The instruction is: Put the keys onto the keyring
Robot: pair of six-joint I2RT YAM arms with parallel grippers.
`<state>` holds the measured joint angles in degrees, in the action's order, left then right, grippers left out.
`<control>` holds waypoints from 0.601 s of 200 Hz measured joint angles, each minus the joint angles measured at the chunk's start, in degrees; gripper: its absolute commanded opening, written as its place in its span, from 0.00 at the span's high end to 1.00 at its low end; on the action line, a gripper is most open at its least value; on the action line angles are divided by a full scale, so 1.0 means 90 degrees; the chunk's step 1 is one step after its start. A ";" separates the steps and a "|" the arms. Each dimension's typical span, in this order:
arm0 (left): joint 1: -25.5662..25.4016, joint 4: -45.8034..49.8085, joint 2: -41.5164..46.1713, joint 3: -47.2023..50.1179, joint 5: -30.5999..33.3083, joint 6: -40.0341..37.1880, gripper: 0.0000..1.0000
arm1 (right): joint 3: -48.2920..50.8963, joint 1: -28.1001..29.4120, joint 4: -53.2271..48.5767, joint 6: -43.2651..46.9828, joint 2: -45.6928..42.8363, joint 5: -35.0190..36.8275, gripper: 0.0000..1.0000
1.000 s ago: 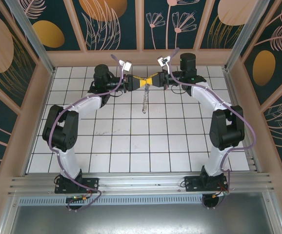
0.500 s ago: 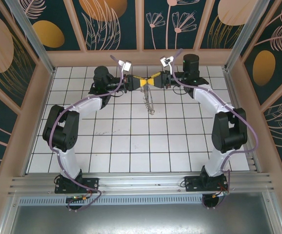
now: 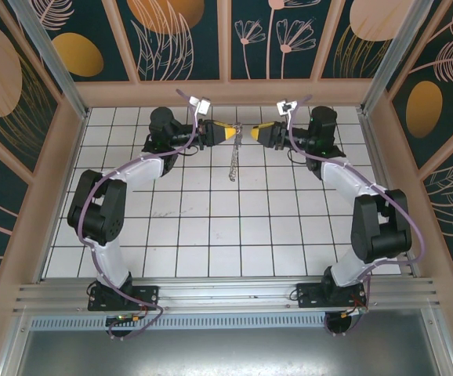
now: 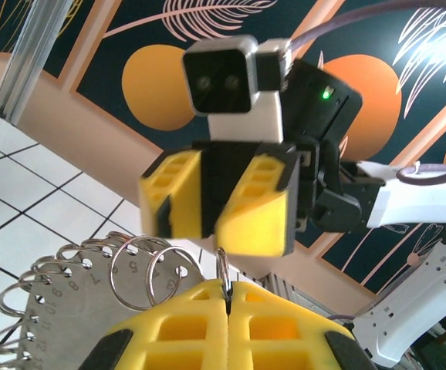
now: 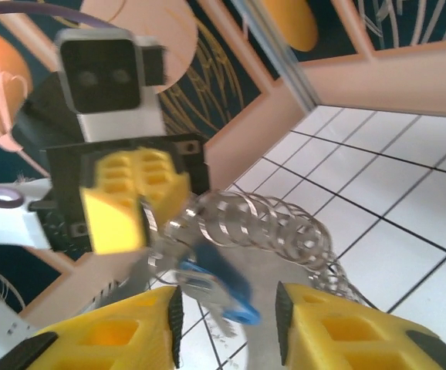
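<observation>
My left gripper (image 3: 228, 133) is shut on a thin silver ring of the keyring (image 4: 224, 267), pinched edge-on between its yellow pads (image 4: 200, 308). A bunch of silver rings and a numbered metal plate (image 4: 69, 297) hangs from that ring, dangling over the tiles (image 3: 233, 160). In the right wrist view a key with a blue head (image 5: 221, 284), blurred, hangs just below the left gripper (image 5: 140, 220); whether it is threaded on the ring I cannot tell. My right gripper (image 3: 256, 131) stands open a short gap to the right, its fingers (image 5: 161, 324) clear of the key.
Both grippers hover above the white tiled floor (image 3: 211, 227) near the back wall (image 3: 226, 92). The tan frame and patterned panels enclose the sides. The arms' elbows (image 3: 97, 207) stand out to left and right.
My right gripper has opened and drawn back to the right, away from the left gripper. The hanging bunch swung under the left gripper, which stayed shut in place.
</observation>
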<state>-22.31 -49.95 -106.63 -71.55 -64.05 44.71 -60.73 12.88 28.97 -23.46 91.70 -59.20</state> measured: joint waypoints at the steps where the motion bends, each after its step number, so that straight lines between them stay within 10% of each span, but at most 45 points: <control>1: 0.0000 0.0002 0.0000 0.0000 0.0000 0.0000 1.00 | 0.0015 0.0005 0.0002 0.0000 -0.0005 0.0022 0.56; 120: 0.0000 -0.0002 0.0107 0.0000 0.0000 0.0066 1.00 | 0.0313 0.1039 -0.0321 0.0738 -0.0563 0.2006 0.51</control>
<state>-22.31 -49.98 -105.67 -71.55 -64.05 45.30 -57.91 22.24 26.09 -16.82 86.63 -41.15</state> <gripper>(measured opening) 0.049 0.505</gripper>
